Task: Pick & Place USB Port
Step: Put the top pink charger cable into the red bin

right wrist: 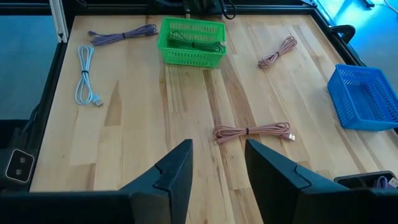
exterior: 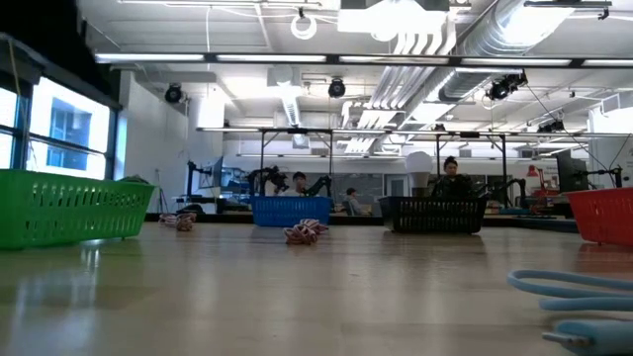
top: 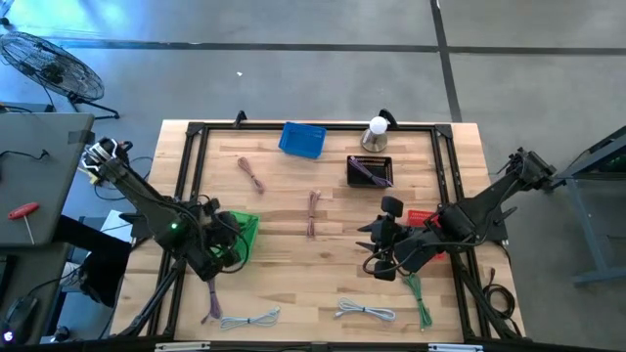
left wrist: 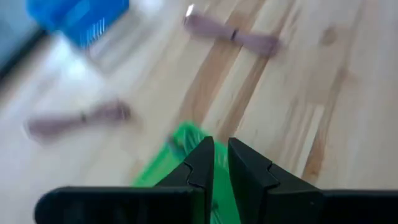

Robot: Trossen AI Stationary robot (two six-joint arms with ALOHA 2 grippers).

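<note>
At the left of the high view the left gripper (top: 227,256) hangs over the green plastic mesh basket (top: 245,231), fingers drawn nearly together with nothing between them; in its wrist view the two dark fingers (left wrist: 202,163) show only a thin gap above the basket's green edge (left wrist: 180,138).

Towards the centre of the frame lies the pink coiled USB cable (top: 313,211), flat on the wooden slat table (top: 293,284), its long axis running up and down the picture.

Right of centre the right gripper (top: 377,246) hovers with its fingers spread apart and empty. In its wrist view the same pink cable (right wrist: 253,132) lies just beyond the open fingers, crosswise to the gap.

Judging by this, the right arm is the nearer and already faces the cable. The cable sits left of and slightly above that gripper in the high view, but the gripper would have to make a quarter turn and come down to straddle it across its thin middle.
</note>
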